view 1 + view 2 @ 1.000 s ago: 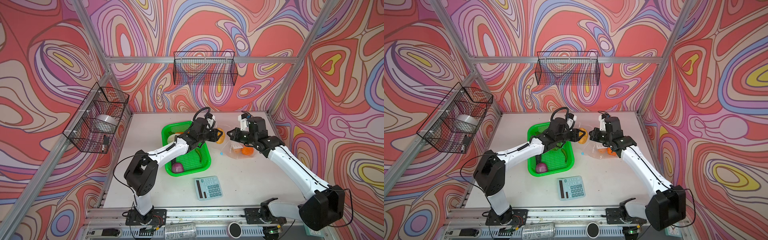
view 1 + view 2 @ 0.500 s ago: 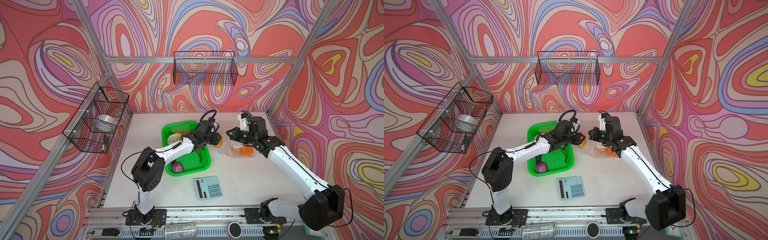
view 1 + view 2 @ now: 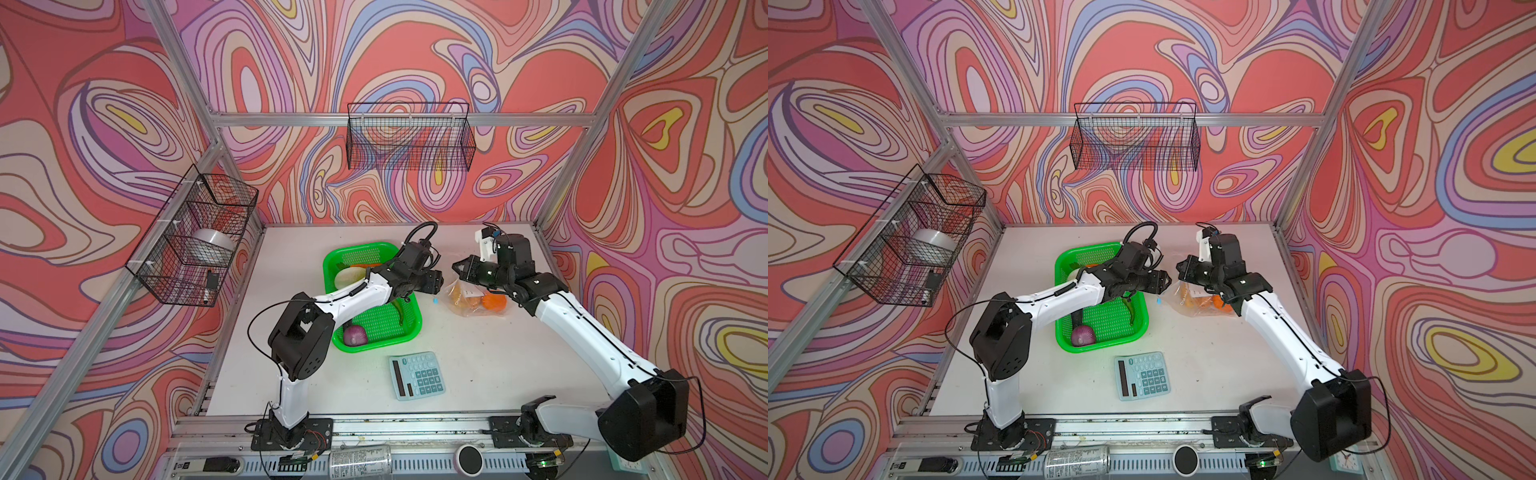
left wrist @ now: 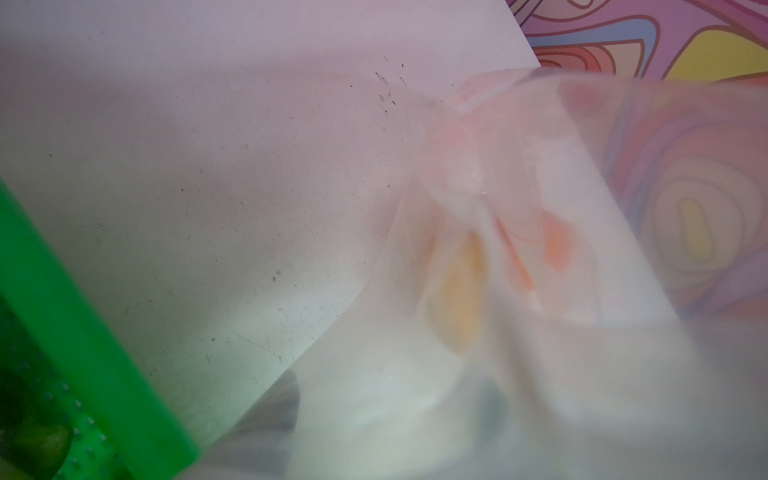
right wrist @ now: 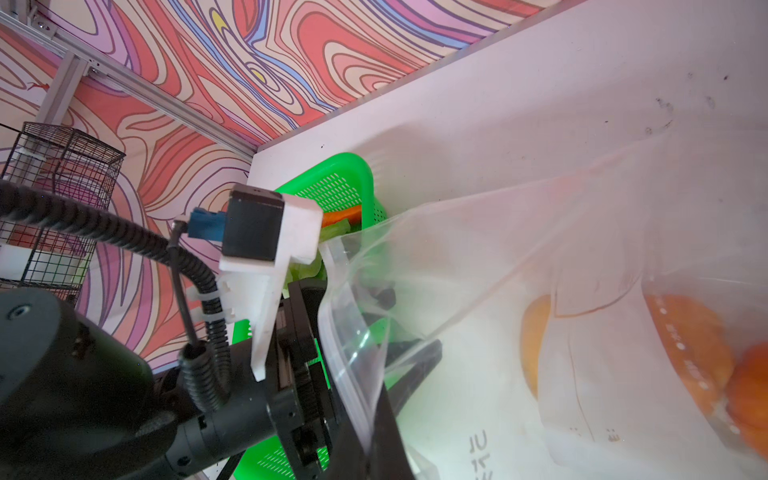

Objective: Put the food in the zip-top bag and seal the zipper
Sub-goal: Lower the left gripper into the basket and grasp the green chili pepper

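Observation:
The clear zip-top bag (image 3: 473, 301) (image 3: 1196, 307) lies right of the green basket, with its mouth lifted. My right gripper (image 3: 459, 266) (image 5: 374, 453) is shut on the zipper edge and holds the mouth up. The light-blue slider tab (image 3: 435, 300) hangs at the low corner. My left gripper (image 3: 436, 282) (image 5: 401, 328) is inside the mouth, its fingers apart and holding nothing. In the bag lie a tan potato (image 5: 532, 345) (image 4: 461, 291) and an orange pumpkin (image 3: 493, 302). The left wrist view looks through blurred film.
The green basket (image 3: 376, 328) holds a purple onion (image 3: 354, 335), a napa cabbage (image 3: 348, 276), a green pepper (image 3: 400, 311) and a carrot (image 3: 365, 264). A blue calculator (image 3: 417, 375) lies in front. Wire baskets (image 3: 409, 137) hang on the walls.
My left gripper lowered a tan potato into the bag mouth and opened; the potato now lies in the bag. The right gripper stayed put.

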Controlling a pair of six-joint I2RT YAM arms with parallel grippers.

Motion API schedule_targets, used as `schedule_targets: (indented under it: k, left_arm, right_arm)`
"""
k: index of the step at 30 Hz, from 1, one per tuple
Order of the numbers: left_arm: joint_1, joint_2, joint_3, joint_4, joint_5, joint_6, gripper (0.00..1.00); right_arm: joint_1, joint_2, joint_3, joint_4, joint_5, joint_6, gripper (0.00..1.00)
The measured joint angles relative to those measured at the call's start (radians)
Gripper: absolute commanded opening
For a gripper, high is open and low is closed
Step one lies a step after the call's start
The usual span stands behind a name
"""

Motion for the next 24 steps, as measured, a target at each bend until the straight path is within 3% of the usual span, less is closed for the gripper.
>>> schedule_targets:
  k: [2,5,7,12,18,24]
  left_arm:
    - [0.000,-0.004,0.003,-0.006,0.000,0.000,0.73]
    - [0.000,-0.031,0.003,-0.034,0.003,0.000,0.84]
    - [0.000,-0.070,0.002,-0.056,0.004,0.000,1.00]
    - [0.000,-0.249,-0.032,-0.082,-0.022,0.003,1.00]
    - [0.002,-0.477,-0.147,-0.083,-0.188,0.030,1.00]
    - [0.034,-0.510,-0.300,-0.090,-0.341,-0.001,1.00]
  right_arm:
    - [0.000,0.000,0.000,0.000,0.001,0.000,0.00]
    - [0.000,-0.004,0.000,-0.002,0.005,-0.001,0.00]
    - [0.000,-0.007,0.000,-0.002,0.010,-0.001,0.00]
    - [0.000,-0.010,0.000,-0.004,0.018,-0.001,0.00]
    - [0.000,-0.010,0.000,-0.005,0.023,-0.001,0.00]
    - [0.000,-0.011,0.000,-0.008,0.026,-0.001,0.00]
